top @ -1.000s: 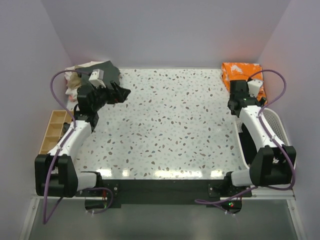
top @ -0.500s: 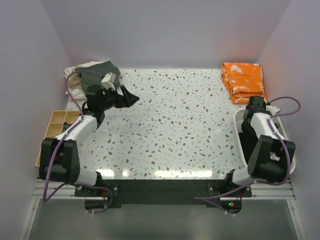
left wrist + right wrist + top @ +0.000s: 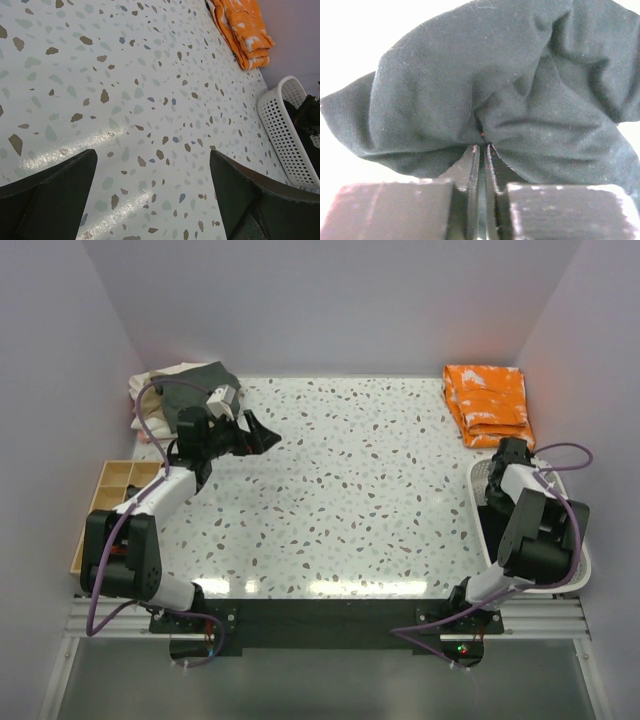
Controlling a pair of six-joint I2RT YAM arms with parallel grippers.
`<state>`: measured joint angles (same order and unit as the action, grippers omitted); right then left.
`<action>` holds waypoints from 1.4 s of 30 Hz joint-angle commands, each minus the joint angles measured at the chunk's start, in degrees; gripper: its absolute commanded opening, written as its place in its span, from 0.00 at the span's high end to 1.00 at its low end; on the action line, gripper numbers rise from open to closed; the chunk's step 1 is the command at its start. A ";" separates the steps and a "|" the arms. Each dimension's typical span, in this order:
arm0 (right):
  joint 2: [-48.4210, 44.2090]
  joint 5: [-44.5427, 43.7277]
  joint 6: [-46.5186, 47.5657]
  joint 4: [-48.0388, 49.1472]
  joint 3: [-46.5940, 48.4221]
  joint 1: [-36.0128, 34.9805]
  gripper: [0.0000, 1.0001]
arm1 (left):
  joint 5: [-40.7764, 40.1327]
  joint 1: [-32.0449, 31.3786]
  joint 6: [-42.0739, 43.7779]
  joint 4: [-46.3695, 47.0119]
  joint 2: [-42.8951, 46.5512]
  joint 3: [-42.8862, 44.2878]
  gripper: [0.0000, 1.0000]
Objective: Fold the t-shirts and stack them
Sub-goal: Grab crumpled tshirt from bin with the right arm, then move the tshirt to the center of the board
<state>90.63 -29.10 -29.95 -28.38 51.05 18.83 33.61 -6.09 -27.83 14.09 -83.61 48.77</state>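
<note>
A crumpled black t-shirt (image 3: 470, 90) fills the right wrist view, and my right gripper (image 3: 481, 146) is shut on a pinch of its cloth. In the top view that gripper (image 3: 497, 483) reaches down into the white basket (image 3: 577, 532) at the right, where the black t-shirt (image 3: 492, 516) lies. A stack of folded t-shirts (image 3: 190, 378), dark grey-green over cream and tan, sits in the back left corner. My left gripper (image 3: 256, 430) hovers just right of that stack. Its jaws (image 3: 152, 155) stand wide open over bare tabletop, holding nothing.
A folded orange cloth pile (image 3: 488, 403) lies at the back right, also seen in the left wrist view (image 3: 245, 30) beyond the basket (image 3: 282, 130). A wooden compartment tray (image 3: 105, 495) sits at the left edge. Lilac walls enclose the speckled table.
The right arm swung back from the orange pile down into the basket and closed on the black t-shirt. The left gripper drew away from the stack, to the right.
</note>
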 commanded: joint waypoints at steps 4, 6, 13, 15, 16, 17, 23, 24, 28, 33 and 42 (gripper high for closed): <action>-22.21 15.02 6.04 2.19 -1.39 -0.46 1.00 | -3.80 -1.03 3.05 -1.08 1.78 2.29 0.00; -32.20 19.05 8.15 0.35 0.27 -1.07 1.00 | -5.55 -1.38 3.75 -1.60 2.75 2.99 0.00; -44.66 38.35 10.53 -5.37 12.66 -1.16 1.00 | -6.45 -2.70 3.31 -1.60 4.60 5.01 0.00; -45.36 44.19 10.53 -5.99 16.80 -1.25 1.00 | -6.45 -3.23 3.66 -2.04 4.77 6.33 0.00; -46.41 52.14 9.92 -5.03 17.41 -1.25 1.00 | -6.71 -3.32 3.84 -3.09 5.04 6.77 0.00; -46.77 54.91 9.05 -3.71 18.99 -1.16 1.00 | -7.23 -3.40 4.01 -3.62 5.30 7.82 0.00; -48.79 77.83 -1.50 9.27 22.77 -1.25 1.00 | -14.08 -3.58 6.65 -8.46 9.34 12.04 0.00; -48.79 80.75 -2.81 11.74 23.13 -1.25 1.00 | -15.31 -3.58 6.91 -8.64 10.04 12.22 0.00; -47.04 92.45 -16.83 28.78 22.87 -1.16 1.00 | -17.52 -3.58 7.97 -10.12 12.33 13.54 0.00; -44.14 92.39 -23.04 41.65 18.66 -3.26 1.00 | -16.03 -3.58 7.62 -11.62 12.60 13.81 0.00; -22.72 62.36 3.84 15.74 14.07 -29.54 1.00 | -14.08 -5.07 4.45 -3.71 15.06 -0.60 0.00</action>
<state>55.51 51.68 -37.45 -1.48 65.89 -3.97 19.25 -9.63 -22.98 6.94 -69.28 52.38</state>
